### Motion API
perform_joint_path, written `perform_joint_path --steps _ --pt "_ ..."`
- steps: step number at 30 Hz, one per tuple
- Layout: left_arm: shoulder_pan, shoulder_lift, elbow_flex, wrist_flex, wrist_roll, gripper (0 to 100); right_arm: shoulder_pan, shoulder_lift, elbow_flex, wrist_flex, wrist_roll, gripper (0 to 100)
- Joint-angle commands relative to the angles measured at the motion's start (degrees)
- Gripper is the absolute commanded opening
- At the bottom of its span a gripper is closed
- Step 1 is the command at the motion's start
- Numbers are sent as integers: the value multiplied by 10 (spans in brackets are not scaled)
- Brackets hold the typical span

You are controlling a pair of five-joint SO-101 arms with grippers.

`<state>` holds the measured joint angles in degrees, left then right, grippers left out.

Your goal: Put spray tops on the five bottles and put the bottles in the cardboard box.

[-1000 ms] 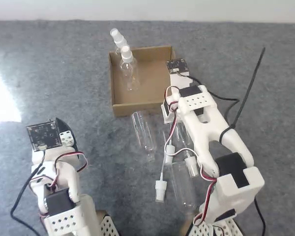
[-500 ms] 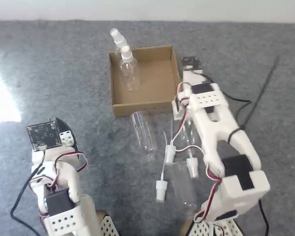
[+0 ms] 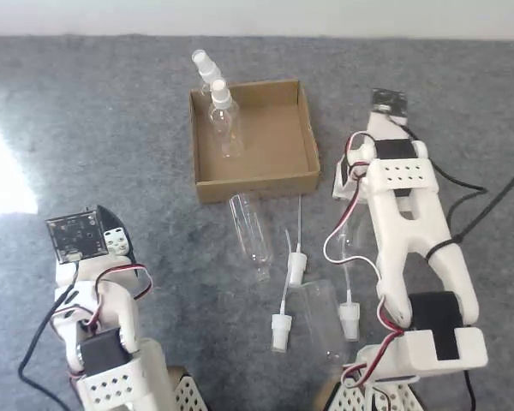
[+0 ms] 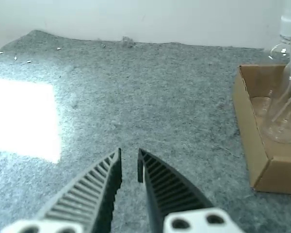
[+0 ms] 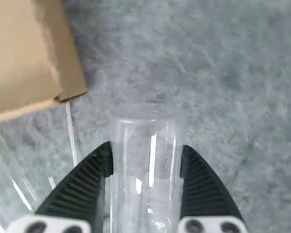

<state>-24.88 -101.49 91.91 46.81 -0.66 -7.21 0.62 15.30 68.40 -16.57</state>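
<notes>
Right tool [image 5: 145, 148] clamped on an uncapped clear bottle [image 5: 143, 121] just beside a corner of the cardboard box [image 3: 253, 184]; left tool [image 4: 129, 162] a slit apart, empty, above the grey bench [image 3: 111, 128]; two sprayer-topped bottles [image 3: 225, 124] standing in the box.

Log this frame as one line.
right pincer: clamped on clear bottle beside cardboard box | left pincer: empty, over carpet | spray tops: loose on carpet

The right pincer [image 5: 145, 148] has swung away from the cardboard box [image 3: 240, 187], apparently dragging a clear bottle [image 5: 143, 126] along.
</notes>
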Motion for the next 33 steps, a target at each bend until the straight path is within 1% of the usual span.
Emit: perform_joint_path --steps 1,3,6,14,16,20,25,33 --pt "-3 -4 -1 -20 -2 56 17 -40 -27 8 -53 59" --pt "-2 -4 0 -20 -18 56 28 -40 -27 6 -83 59" --pt "-2 -4 0 -20 -20 56 44 -39 -28 4 -135 59" --pt "-2 -4 0 -20 -21 56 75 -36 -27 4 -324 58" --pt "-2 -4 0 -20 -21 56 86 -36 -26 6 -346 57" --pt "-2 -4 0 -20 -22 56 108 -36 -25 8 -355 55" --pt "-2 -4 0 -20 -22 56 146 -36 -4 5 -455 58" --pt "-2 -4 0 -20 -22 56 198 -36 47 6 -498 60"
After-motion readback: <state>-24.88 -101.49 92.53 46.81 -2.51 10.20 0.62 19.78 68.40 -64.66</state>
